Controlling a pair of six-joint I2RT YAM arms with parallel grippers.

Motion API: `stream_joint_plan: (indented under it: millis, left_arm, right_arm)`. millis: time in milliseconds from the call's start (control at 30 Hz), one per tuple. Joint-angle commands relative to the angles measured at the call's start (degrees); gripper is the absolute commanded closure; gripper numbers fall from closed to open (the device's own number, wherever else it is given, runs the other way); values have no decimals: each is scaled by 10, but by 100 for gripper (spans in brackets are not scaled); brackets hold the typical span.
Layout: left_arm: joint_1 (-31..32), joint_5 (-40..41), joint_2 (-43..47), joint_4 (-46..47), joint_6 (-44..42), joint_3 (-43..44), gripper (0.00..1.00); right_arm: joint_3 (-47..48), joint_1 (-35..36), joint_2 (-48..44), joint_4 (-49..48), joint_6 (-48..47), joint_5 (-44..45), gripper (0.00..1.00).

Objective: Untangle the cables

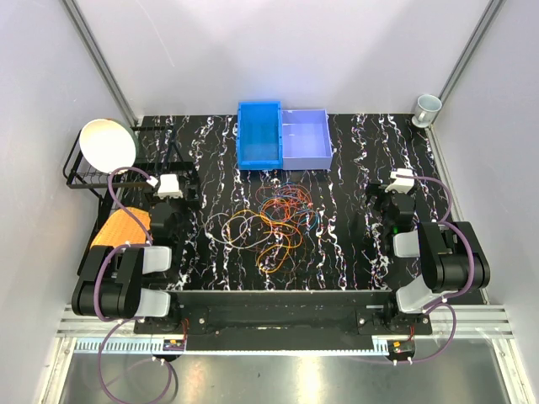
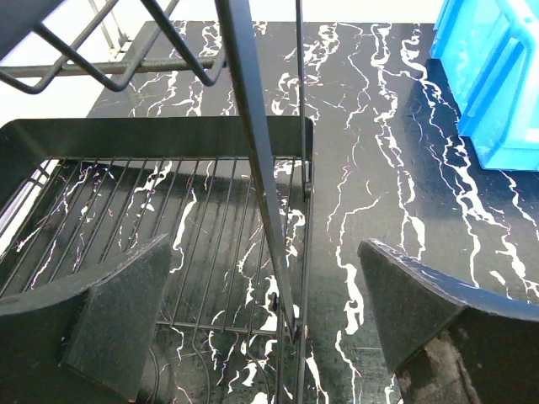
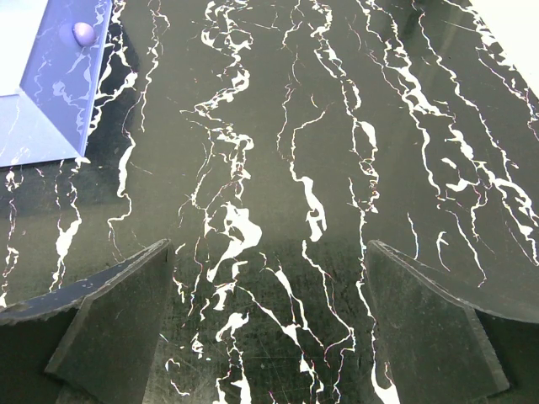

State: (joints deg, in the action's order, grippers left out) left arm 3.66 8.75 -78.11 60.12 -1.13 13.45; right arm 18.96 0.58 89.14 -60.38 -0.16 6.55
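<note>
Black white-veined table, pale walls; cables tangled at centre, blue bin behind, rack left. Left gripper, right gripper: fingers wide apart.

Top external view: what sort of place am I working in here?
Probably a lab robot test cell, not a home: plain white panels on aluminium posts enclose a marbled table, staged with a blue bin, a dish rack and loose cables.

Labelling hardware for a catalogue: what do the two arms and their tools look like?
Both the left arm and right arm are black with grey-white joint covers and a purple hose looped alongside. The left tool and right tool each have two dark wedge fingers.
</note>
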Motion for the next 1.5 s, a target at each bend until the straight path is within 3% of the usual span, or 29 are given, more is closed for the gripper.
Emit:
stream_joint_plan:
  millis: [0,1233,1300,1467]
  left_arm:
    - [-3,-11,-3,34,-2,-3,1]
    - [-7,-23,23,25,-3,-11,1]
    - [-7,-10,56,-3,2,-4,1]
    - [-6,-15,133,-183,9,37,1]
  right_arm:
    - [8,-2,-2,-28,-2,7,0]
    - [12,-3,-2,-24,-2,6,0]
    - [12,-2,-3,-22,-2,6,0]
    - [12,-3,-2,-22,-2,6,0]
